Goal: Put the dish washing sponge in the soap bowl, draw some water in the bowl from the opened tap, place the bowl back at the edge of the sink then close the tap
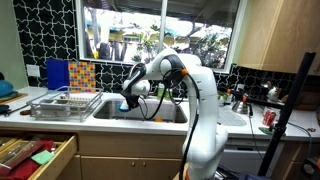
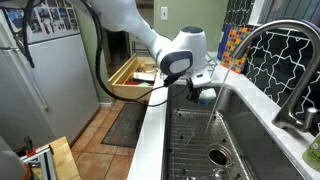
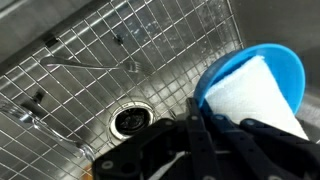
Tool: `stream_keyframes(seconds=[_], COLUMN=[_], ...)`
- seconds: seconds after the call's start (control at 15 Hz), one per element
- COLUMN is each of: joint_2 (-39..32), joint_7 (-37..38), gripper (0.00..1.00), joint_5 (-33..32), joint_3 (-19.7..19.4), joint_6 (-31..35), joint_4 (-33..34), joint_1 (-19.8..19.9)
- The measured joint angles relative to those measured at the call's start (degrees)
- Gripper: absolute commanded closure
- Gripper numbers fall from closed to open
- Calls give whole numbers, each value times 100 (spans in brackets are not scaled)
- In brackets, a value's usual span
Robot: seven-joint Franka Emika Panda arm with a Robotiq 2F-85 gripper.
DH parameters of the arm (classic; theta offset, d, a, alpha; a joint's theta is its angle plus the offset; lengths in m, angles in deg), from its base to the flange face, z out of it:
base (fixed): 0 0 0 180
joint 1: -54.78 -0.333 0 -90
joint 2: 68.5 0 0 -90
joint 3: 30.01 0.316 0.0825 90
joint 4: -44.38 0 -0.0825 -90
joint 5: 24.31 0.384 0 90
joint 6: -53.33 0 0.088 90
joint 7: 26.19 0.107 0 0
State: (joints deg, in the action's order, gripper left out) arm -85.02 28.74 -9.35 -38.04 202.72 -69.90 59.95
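The gripper is closed tight on the near rim of the soap bowl. In the wrist view the black fingers meet at the blue edge, though the contact itself is partly lost in shadow. The dish washing sponge lies inside the bowl and fills most of it. Bowl and gripper hang over the sink, clear of the wire grid that covers its floor. The drain lies off to one side of the bowl, in plain sight. The steel wall that shows stands close beside the bowl.

In an exterior view the arm bends down over the basin. The bowl is a small blue spot under the gripper, toward the side of the sink nearer the dish rack, which stands on the counter just beside the rim. A drawer stands open below the rack.

In an exterior view taken from close by the tap, the spout arches over the basin — a thin pale streak, seemingly water, falls toward the grid just beside the gripper. The bowl can be made out there just under the gripper, and so can the sponge.
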Motion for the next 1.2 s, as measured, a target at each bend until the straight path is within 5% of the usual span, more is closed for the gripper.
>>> stream_keyframes(seconds=[0.53,1.2], joint_2=[-380,-706], joint_7=[1125,1507], gripper=[99,99], joint_5=[-661,-640], joint_3=[-406,-441], joint_6=[-28,-31], joint_4=[209,642], joint_1=[-149,-134])
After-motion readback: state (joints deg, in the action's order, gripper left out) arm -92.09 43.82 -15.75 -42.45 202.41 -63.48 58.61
